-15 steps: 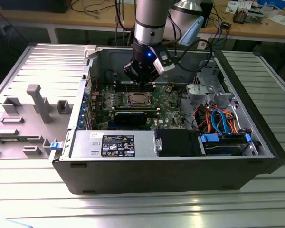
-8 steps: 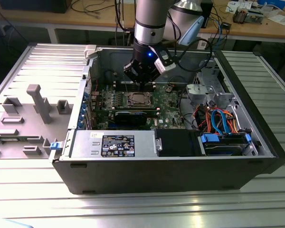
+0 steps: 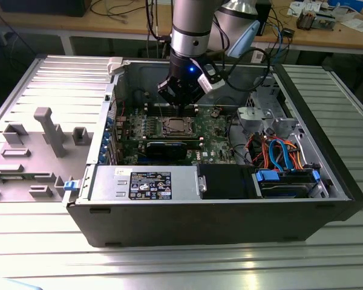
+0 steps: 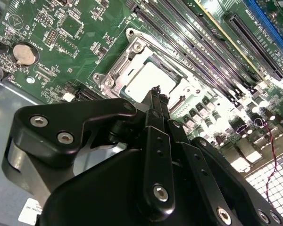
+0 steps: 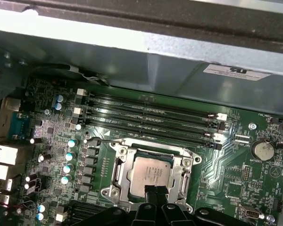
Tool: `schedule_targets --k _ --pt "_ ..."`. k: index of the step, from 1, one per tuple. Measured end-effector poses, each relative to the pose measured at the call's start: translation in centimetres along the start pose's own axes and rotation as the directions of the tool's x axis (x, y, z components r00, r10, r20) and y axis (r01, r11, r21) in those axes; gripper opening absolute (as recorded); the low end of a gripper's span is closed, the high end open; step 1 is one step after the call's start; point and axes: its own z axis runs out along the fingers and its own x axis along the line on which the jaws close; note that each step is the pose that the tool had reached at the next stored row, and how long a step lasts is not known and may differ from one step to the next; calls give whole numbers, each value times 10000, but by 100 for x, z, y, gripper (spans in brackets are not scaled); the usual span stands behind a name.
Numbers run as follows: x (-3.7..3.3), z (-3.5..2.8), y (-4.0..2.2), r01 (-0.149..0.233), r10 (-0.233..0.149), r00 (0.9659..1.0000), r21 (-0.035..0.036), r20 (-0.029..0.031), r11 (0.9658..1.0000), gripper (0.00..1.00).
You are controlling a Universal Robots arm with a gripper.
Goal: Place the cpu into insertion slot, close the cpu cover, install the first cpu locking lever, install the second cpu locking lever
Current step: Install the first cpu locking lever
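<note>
The tool (image 3: 180, 104) hangs inside the open computer case (image 3: 230, 212), which lies on its side on the ribbed metal worktop (image 3: 169, 266), directly above the insertion slot (image 5: 124, 165). In both wrist views its black fingers are drawn together into one narrow tip with nothing gripped between them, and that tip (image 5: 155, 190) (image 4: 156, 92) sits over the edge of the slot, at or just above the metal there; whether it touches is hard to tell.

The cpu (image 5: 148, 172) lies flat in the insertion slot, silvery top up. The cpu cover (image 5: 153, 151) is folded down around it, its frame bordering the chip on all sides and the chip showing through the cut-out. A thin wire rod, seemingly a locking lever (image 5: 108, 141), runs along the side of the slot that faces the memory slots (image 5: 151, 117), which lie just beside the slot. A coin cell (image 5: 262, 150) sits on the green board well apart from the slot.
</note>
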Motion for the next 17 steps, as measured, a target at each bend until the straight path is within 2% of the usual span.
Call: schedule_targets --k 4,5,6,10,15,17 --pt "0 0 0 246 -246 9997 11 1 9997 11" --pt "0 0 0 -315 315 9995 -12 -1 9995 11" --pt "0 0 0 -680 680 9977 -27 -4 9977 11" --pt "0 0 0 -933 933 9956 -37 -6 9956 11" --pt "0 1 0 -1438 1438 9896 -57 -11 9896 11" --pt "0 1 0 -1456 1456 9893 -58 -11 9893 11"
